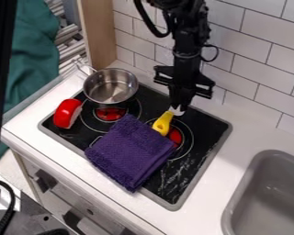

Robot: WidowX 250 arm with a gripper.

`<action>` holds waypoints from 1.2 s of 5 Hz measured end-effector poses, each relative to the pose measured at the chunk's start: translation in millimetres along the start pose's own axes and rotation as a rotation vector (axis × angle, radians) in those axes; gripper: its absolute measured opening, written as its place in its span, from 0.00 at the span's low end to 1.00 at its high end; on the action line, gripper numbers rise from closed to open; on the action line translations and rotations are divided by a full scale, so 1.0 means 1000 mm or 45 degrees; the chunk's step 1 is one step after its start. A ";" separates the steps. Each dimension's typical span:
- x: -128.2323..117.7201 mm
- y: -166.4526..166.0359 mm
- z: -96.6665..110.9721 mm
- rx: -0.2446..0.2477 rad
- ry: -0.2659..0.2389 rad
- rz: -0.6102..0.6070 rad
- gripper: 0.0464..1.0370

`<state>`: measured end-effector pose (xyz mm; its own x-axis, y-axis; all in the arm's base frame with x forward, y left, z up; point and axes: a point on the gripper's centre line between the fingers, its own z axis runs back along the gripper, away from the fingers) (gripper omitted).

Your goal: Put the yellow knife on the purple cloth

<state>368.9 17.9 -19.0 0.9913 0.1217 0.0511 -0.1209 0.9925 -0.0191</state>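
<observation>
My one claw (179, 109) hangs over the black stovetop (191, 182), its tip right at the upper end of the one yellow knife (163, 123). I can't tell whether I'm clamped on that knife or standing apart. The knife slants down from my tip to the upper right edge of the one purple cloth (130, 151) in the camera view; I can't tell if its lower end touches the cloth or sits just over it. The cloth lies folded on the stovetop, one corner reaching past the near rim. I count two red burner spots (174, 136), one just beside the cloth, the other by the base of the one metal pot (110, 87). The pot is upright, near the stovetop's upper left corner. One red thing with a pale side (67, 113) lies near the left edge. There is one grey sink (269, 183) well apart on the right, set in the white counter (235, 153), and one tiled wall (269, 59) behind me.
</observation>
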 end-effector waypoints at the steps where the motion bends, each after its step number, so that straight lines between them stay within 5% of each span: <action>1: -0.007 0.004 0.017 0.012 -0.026 0.007 0.42; 3: -0.045 0.023 0.027 0.041 0.021 0.059 0.97; 6: -0.040 0.023 -0.001 0.027 0.084 0.043 0.97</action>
<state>326.3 35.3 -22.4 0.9878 0.1548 -0.0153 -0.1547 0.9880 0.0018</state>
